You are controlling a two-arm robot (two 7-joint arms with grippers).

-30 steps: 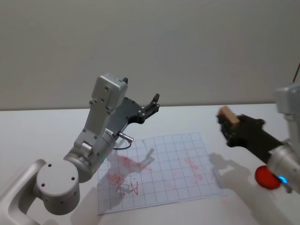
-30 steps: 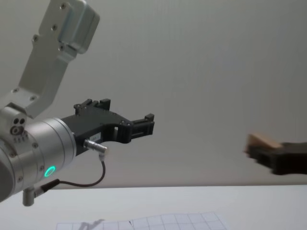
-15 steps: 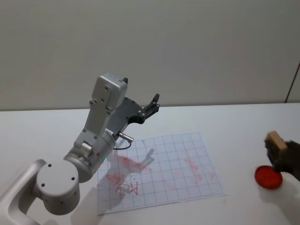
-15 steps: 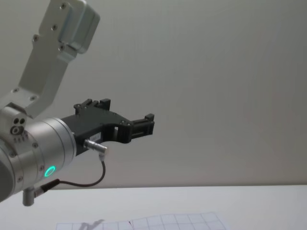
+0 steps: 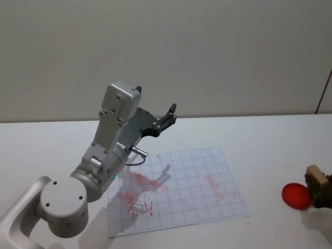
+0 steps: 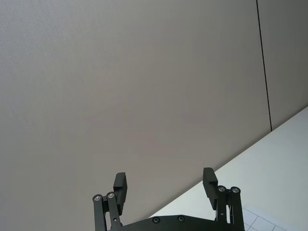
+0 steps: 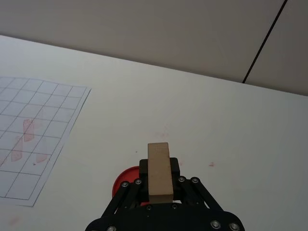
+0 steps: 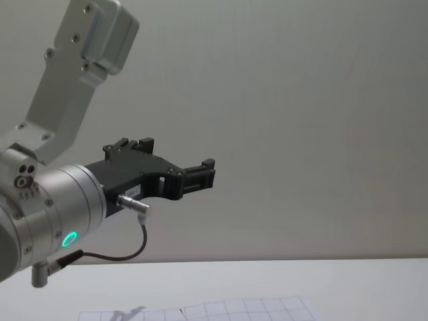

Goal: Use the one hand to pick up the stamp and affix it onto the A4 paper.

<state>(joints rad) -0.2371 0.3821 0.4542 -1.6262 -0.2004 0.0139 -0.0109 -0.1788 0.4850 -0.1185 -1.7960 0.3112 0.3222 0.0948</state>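
The stamp [image 7: 159, 156], a light tan wooden block, sits clamped upright in my right gripper [image 7: 159, 167], which is shut on it. In the head view this gripper [image 5: 321, 194] is at the far right edge, low over the table, with the stamp [image 5: 316, 174] just right of a red disc [image 5: 295, 196]. The A4 paper [image 5: 181, 181], a gridded sheet with several red smudged marks, lies at the table's middle, well left of the stamp. My left gripper [image 6: 164, 185] is open and empty, held high above the paper's far left corner [image 5: 168, 115].
The red disc [image 7: 124, 181] lies on the white table just left of the right gripper. The big silver left arm [image 5: 109, 150] with its green ring light [image 8: 69, 239] rises over the paper's left side. The paper's right edge [image 7: 67, 134] is near the disc.
My right gripper has carried the stamp from beside the paper's far right corner rightward and down to the red disc at the table's right edge. The left arm has not moved.
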